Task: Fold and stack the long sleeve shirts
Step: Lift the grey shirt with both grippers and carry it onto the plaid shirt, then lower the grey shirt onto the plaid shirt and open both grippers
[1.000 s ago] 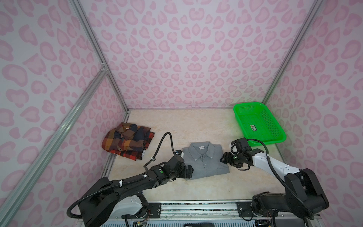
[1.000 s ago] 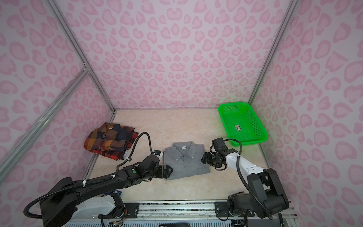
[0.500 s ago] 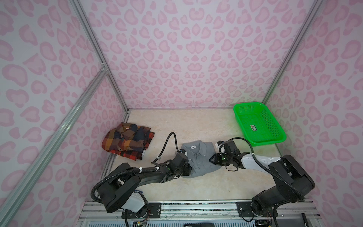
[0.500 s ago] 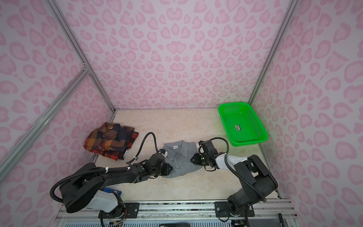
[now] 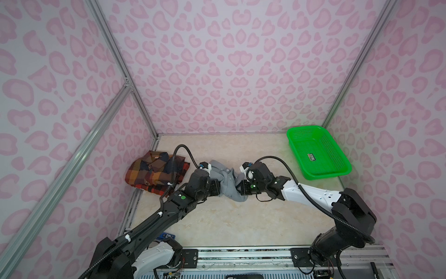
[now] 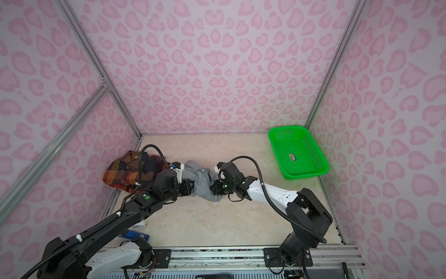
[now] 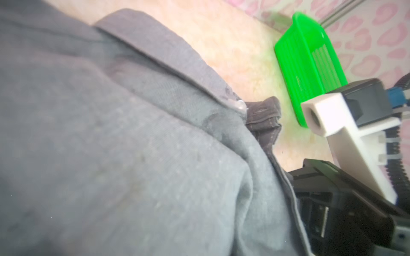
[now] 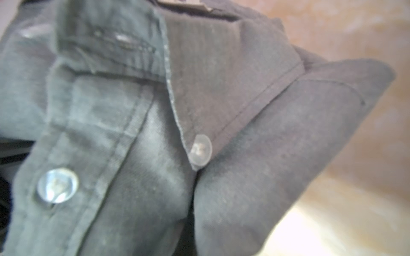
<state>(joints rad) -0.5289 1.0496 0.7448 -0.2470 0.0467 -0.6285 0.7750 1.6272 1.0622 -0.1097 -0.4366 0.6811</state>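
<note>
Between the two arms, mid-tabletop [image 5: 241,217], the gray shirt [image 5: 228,182] is bunched into a broad, folded bundle, about as deep as it is wide. One end is pinched in the left pincer [image 5: 218,189], the other in the right pincer [image 5: 242,189]. Both are clamped narrow on the cloth, tips buried in its folds. Whether the shirt is clear of the surface I cannot tell.

The plaid shirt [image 5: 156,172] lies folded at the tabletop's left edge, just beside the left arm's wrist. A stacking move would therefore go leftward of both pincers. The left arm is nearer, and the right would have to reach across. The green basket [image 5: 325,174] sits well apart, far right.

Both top views give this layout but hide the grips. The left wrist view shows the collar [image 7: 159,51] and the right arm's camera mount [image 7: 328,117] close by. The right wrist view shows a collar button [image 8: 200,153] and a placket button [image 8: 57,185]. Neither shows the plaid shirt.
</note>
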